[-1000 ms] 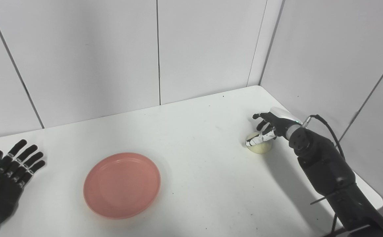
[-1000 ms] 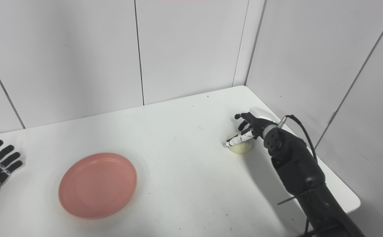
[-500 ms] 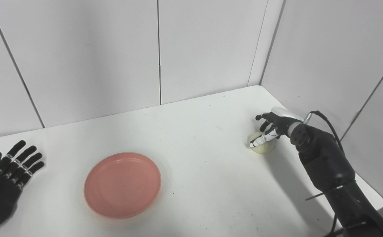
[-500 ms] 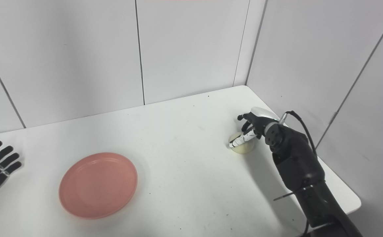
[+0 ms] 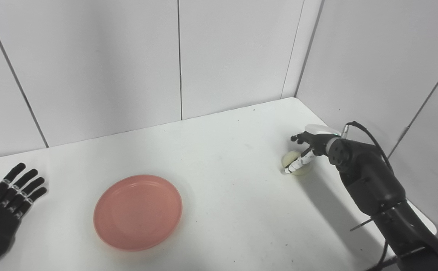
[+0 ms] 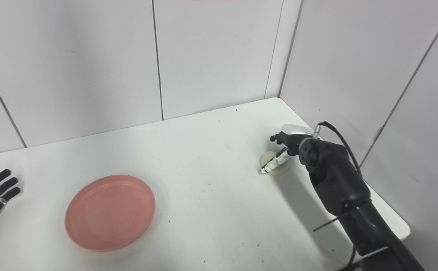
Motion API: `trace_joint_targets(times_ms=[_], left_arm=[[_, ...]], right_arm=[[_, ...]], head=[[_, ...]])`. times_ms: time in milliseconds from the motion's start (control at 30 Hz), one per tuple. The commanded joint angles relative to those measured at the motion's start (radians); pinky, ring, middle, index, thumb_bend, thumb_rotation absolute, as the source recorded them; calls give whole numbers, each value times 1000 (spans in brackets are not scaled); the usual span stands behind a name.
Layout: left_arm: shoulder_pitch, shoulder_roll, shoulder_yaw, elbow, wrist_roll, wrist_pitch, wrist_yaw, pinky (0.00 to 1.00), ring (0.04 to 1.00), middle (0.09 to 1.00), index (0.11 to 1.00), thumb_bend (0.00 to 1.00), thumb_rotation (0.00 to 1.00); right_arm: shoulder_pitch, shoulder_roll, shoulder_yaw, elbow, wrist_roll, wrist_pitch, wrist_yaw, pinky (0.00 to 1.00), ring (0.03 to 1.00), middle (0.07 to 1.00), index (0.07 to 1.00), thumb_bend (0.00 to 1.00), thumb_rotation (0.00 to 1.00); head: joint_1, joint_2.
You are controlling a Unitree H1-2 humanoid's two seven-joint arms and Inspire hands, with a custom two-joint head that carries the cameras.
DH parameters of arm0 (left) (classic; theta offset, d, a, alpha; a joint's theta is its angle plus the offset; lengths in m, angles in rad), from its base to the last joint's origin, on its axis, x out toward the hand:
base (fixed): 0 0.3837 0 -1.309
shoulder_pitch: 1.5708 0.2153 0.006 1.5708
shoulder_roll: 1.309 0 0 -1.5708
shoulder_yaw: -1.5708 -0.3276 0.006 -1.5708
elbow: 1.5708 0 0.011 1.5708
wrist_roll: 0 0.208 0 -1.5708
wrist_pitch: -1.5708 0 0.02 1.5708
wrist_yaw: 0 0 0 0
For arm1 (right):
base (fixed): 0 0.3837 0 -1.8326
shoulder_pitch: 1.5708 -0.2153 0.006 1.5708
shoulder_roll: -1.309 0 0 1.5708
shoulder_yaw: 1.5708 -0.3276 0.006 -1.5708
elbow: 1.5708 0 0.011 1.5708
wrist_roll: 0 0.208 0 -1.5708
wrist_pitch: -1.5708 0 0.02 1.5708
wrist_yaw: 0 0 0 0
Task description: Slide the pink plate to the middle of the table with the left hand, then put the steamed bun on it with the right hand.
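Note:
The pink plate [image 5: 138,212] lies flat on the white table [image 5: 237,203], left of the middle. A pale steamed bun [image 5: 289,159] rests on the table near the right edge. My right hand [image 5: 309,145] comes down over the bun, its fingers curled behind and over it and its thumb pressed across the front, but it is not closed on the bun. At the far left edge my left hand [image 5: 0,210] lies open, palm up and fingers spread, well apart from the plate and holding nothing.
White wall panels close in the table at the back and right, meeting in a corner [image 5: 296,96] just behind the bun. The table's right edge [image 5: 426,222] runs under my right forearm.
My right hand's thumb has moved lower across the bun and the wrist has tipped downward. The bun, the plate and my left hand have stayed where they were; the view has shifted slightly.

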State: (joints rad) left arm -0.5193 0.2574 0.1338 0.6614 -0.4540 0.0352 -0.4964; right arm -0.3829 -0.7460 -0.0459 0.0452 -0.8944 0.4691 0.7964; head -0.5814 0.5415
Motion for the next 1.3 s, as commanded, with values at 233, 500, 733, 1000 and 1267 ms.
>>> trace_joint_targets(times_ms=[233, 500, 733, 1000, 1267], left_arm=[[79, 4, -20, 46, 40, 101, 36, 827, 824, 839, 853, 631, 856], [82, 5, -22, 30, 37, 112, 38, 823, 820, 836, 850, 642, 846], [84, 6, -24, 27, 40, 113, 43, 821, 817, 832, 848, 638, 850], [81, 7, -23, 35, 36, 106, 36, 833, 827, 840, 856, 636, 850], [86, -2, -25, 16, 33, 119, 41, 819, 817, 832, 848, 628, 853]], right_arm=[[-16, -25, 8, -79, -78, 1, 59, 752, 801, 842, 867, 1000, 403], [-5, 31, -63, -87, -136, 1, 30, 597, 682, 748, 803, 975, 179], [25, 39, -70, -58, -84, -6, -154, 465, 495, 526, 509, 557, 2], [31, 30, -71, -39, -22, 0, -213, 357, 391, 505, 524, 514, 0], [30, 26, -66, -38, 35, -4, -255, 370, 389, 495, 530, 514, 0]], head=[[1, 8], [2, 11], [1, 13], [1, 13], [28, 6]])
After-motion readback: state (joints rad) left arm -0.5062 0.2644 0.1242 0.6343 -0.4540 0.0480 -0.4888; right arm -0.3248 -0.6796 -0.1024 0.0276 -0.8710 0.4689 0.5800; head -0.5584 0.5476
